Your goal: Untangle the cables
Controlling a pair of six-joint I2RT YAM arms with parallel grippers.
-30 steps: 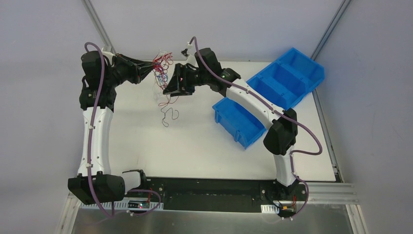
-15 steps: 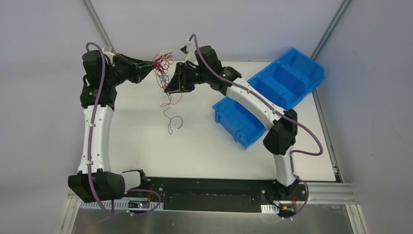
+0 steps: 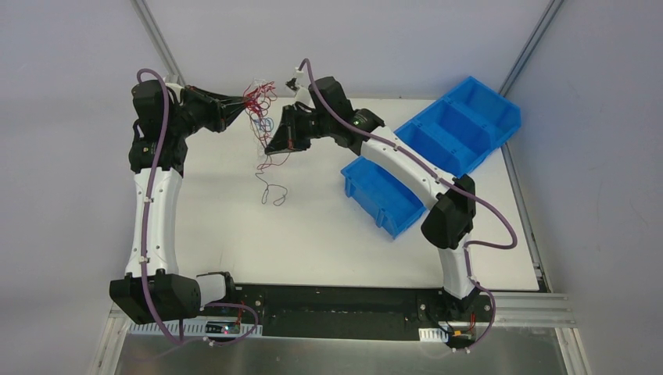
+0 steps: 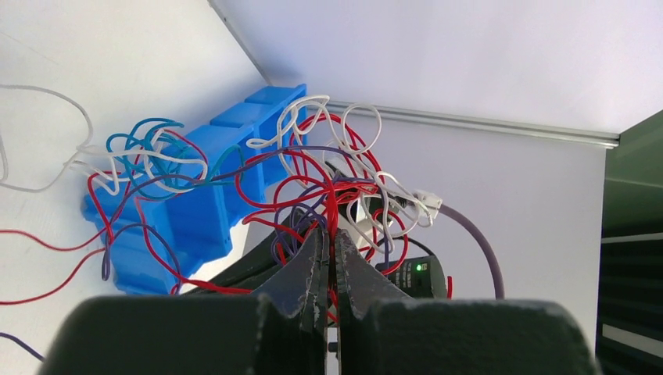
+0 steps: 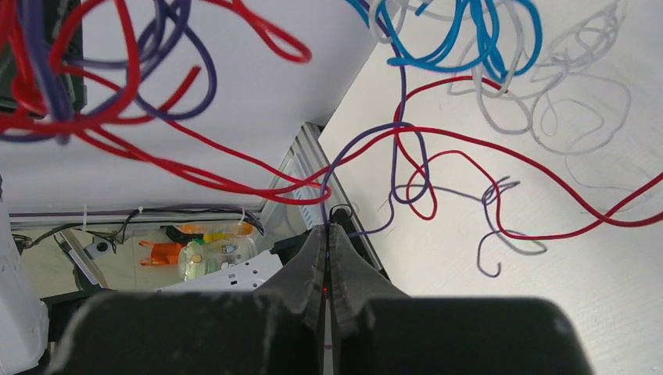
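Newly closed, right claw (image 5: 328, 232) pinches the cables (image 3: 259, 103) the left claw (image 4: 328, 238) grips.

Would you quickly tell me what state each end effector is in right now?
Left end effector: closed, gripping the cable tangle.
Right end effector: closed on a thin purple wire of that tangle.

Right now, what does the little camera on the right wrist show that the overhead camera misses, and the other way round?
Only the right wrist view: the black right gripper shut on a thin purple wire, plus orange and clear objects beyond the edge of the white table. Only the overhead view: both black-and-white arms whole, and one long blue plastic bin. Both: the tangle of thin red, blue, purple and white wires and the table.
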